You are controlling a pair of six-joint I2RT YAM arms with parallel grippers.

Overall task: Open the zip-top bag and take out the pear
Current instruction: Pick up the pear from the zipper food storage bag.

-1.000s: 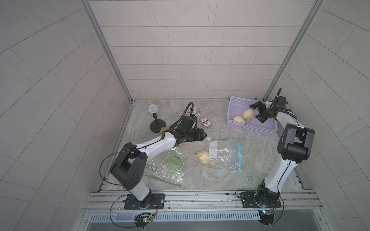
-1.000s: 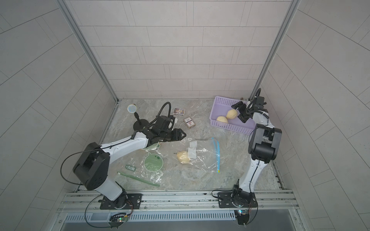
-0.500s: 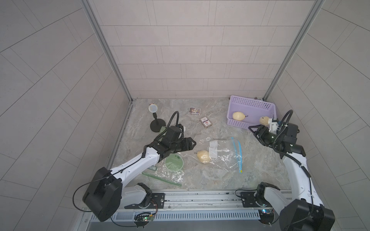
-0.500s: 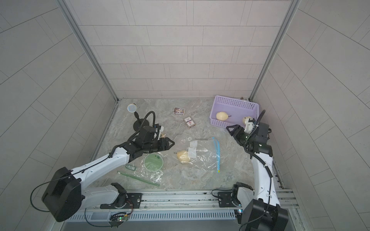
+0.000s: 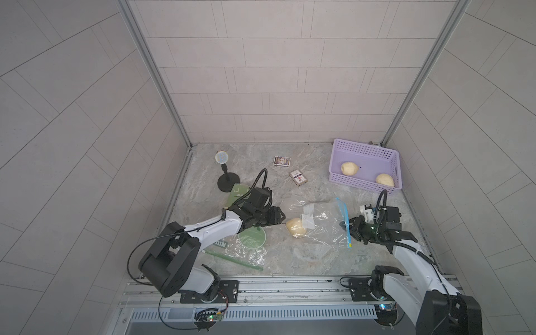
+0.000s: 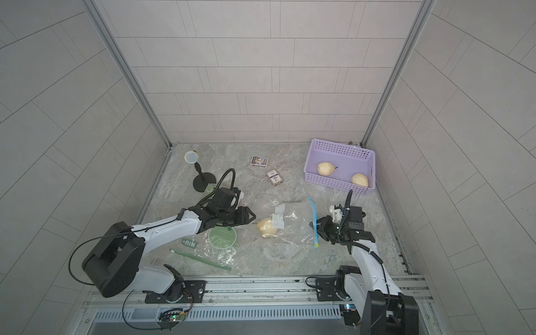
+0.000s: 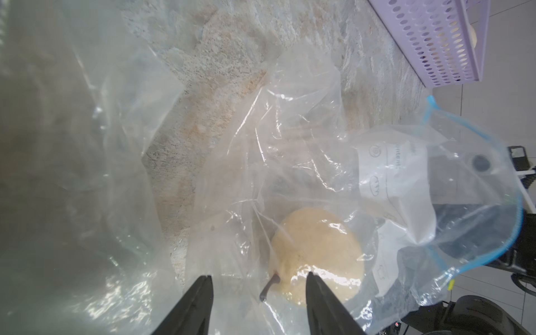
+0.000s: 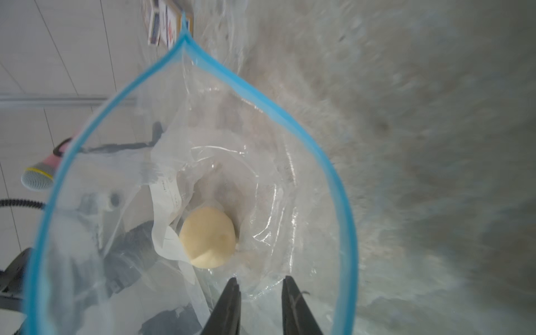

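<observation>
Clear zip-top bag (image 5: 324,232) is found gaping; the left gripper (image 7: 258,280) is held apart beside its pear (image 7: 319,255), the right gripper (image 8: 261,280) narrowly apart at its mouth.

pear (image 6: 266,227) inside zip-top bag (image 6: 295,232); left claw (image 6: 251,217) just beside pear, right claw (image 6: 318,229) at bag mouth.

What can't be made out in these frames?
- Right gripper: jaws apart at the zip-top bag mouth; touching film? Right wrist view blurred, film clear.
- Left gripper and pear: contact unclear in left wrist view, creased film between.
- Label: text too small, smeared.
</observation>
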